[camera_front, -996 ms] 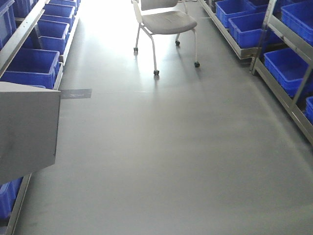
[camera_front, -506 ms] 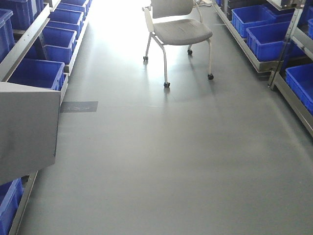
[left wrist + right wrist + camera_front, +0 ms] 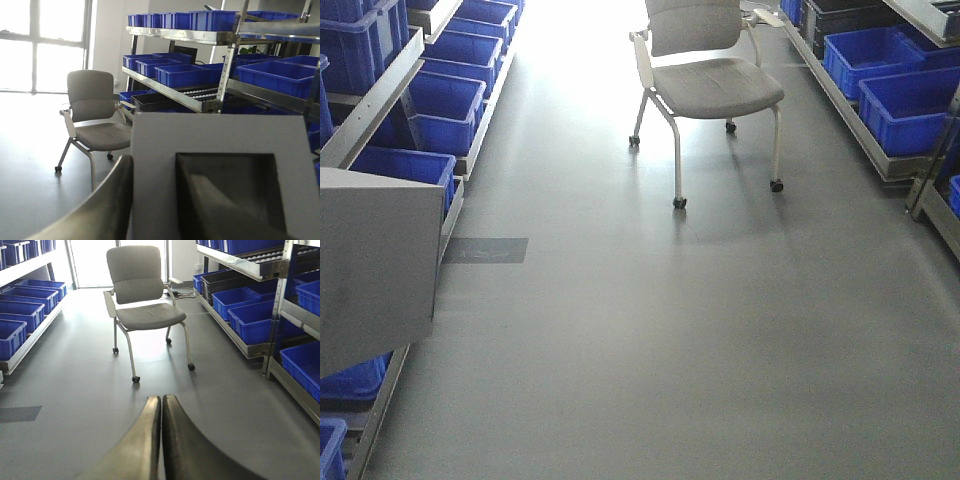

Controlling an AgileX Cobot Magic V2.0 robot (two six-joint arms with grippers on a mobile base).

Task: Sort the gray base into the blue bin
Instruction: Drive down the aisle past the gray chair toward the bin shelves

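Left gripper [image 3: 157, 172] clamps the gray base [image 3: 220, 135], lower right of frame — right gripper [image 3: 161, 402] pinched fully together, bottom centre

Gray floor [image 3: 700, 340] bears 1 wheeled chair [image 3: 720, 88] (plus a dark patch [image 3: 485, 250]) between shelves [image 3: 370, 112].

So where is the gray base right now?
The gray base fills the lower right of the left wrist view, gripped by the left gripper. In the front view it is at the left edge, beside the shelf of blue bins.
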